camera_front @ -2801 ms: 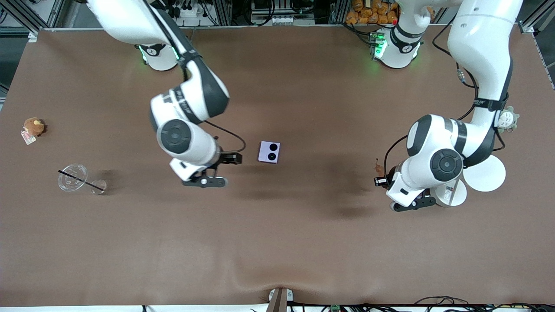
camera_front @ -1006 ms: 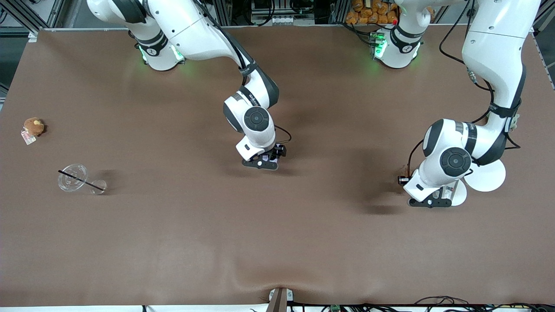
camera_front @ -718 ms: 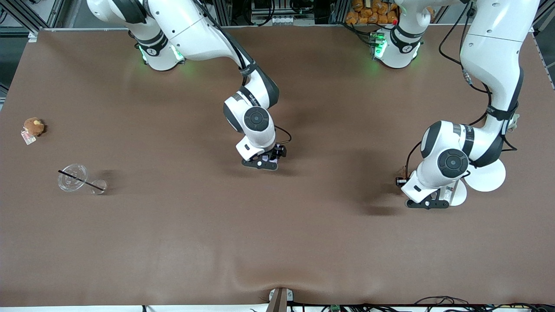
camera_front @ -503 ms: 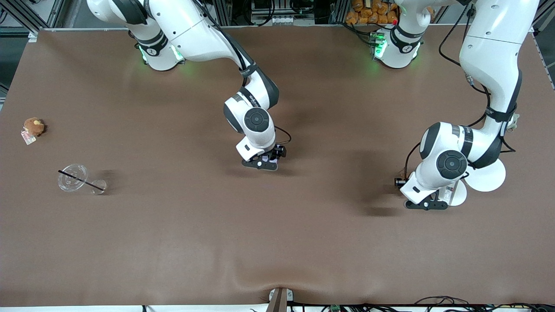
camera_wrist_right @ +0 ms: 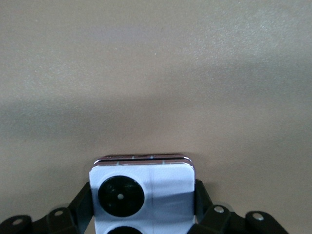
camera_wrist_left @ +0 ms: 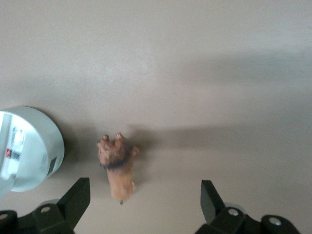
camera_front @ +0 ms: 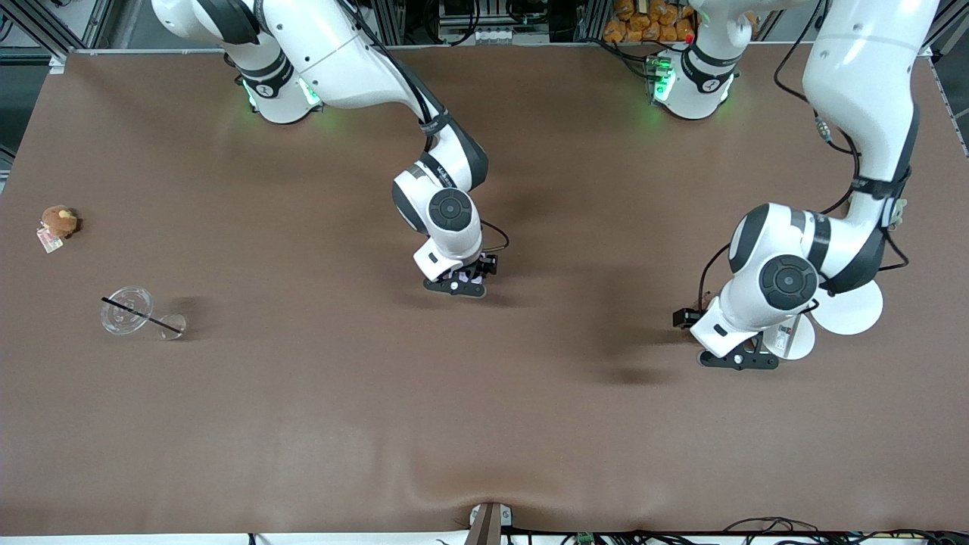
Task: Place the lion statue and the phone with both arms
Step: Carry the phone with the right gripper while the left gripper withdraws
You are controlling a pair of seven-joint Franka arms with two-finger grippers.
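Observation:
The lavender phone, its black camera circles showing, sits between the fingers of my right gripper; both fingers press its sides. In the front view that gripper is low at the table's middle and only slivers of the phone show. The reddish-brown lion statue lies on the table in the left wrist view. My left gripper is open above it, the statue nearer one finger than the other. In the front view the left gripper covers the statue.
A white cylinder stands close beside the statue, next to a white disc. A brown plush with a tag and a clear cup with a straw lie toward the right arm's end.
The right gripper came over from beside the phone and closed on it, then held still. The left hand shifted slightly over the statue.

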